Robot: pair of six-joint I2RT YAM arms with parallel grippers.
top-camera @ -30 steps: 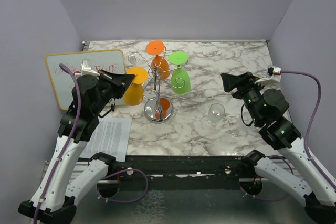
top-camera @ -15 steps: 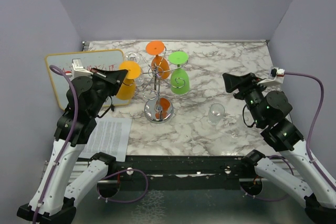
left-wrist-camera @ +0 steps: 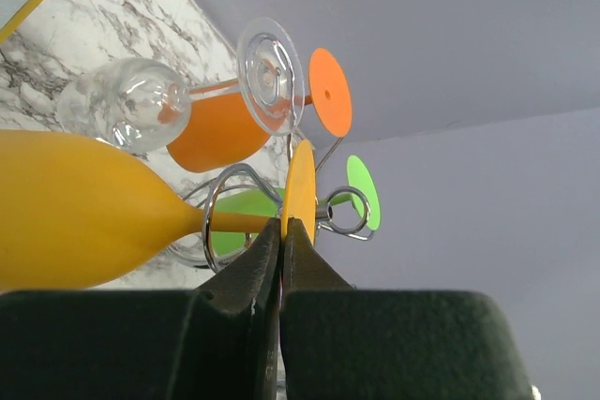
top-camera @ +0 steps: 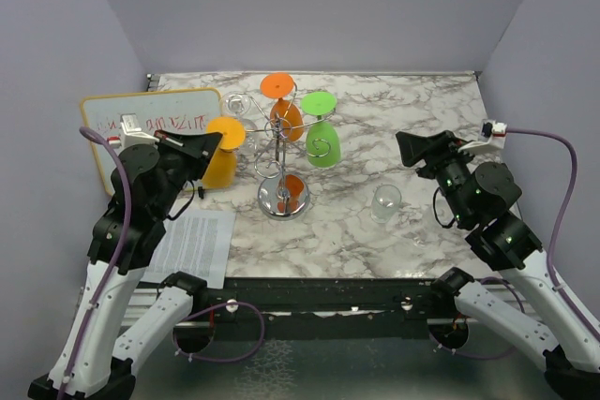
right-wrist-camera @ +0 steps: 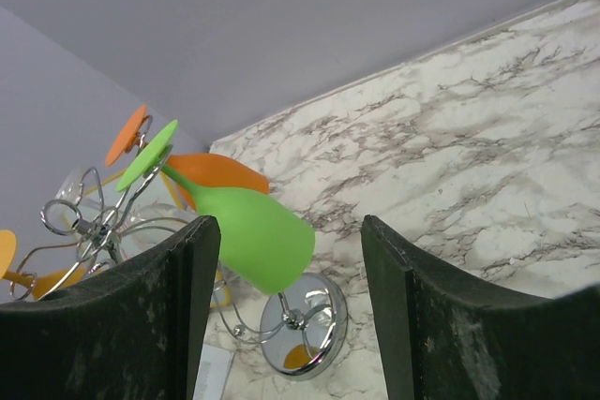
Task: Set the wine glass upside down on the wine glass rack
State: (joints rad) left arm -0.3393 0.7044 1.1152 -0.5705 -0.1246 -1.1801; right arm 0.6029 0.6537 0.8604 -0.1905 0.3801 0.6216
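Top view: can't tell if the yellow wine glass [top-camera: 221,164], bowl down, hangs on the chrome wire rack [top-camera: 281,201] or just beside it on the left.

Left wrist: left gripper [left-wrist-camera: 281,229] jaws pinched shut on its thin foot rim.

Right wrist: right gripper [right-wrist-camera: 286,259] held above the marble table [right-wrist-camera: 487,138], jaws wide, empty.

Red scrawl on whiteboard [top-camera: 178,105], print on sheet [top-camera: 202,241]: seemingly illegible.

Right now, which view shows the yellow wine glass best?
Left wrist: the yellow wine glass shows bowl, stem and foot, the foot pinched in the left tool. Top external shows it small, beside the rack. Right wrist catches only a yellow sliver at its left edge.
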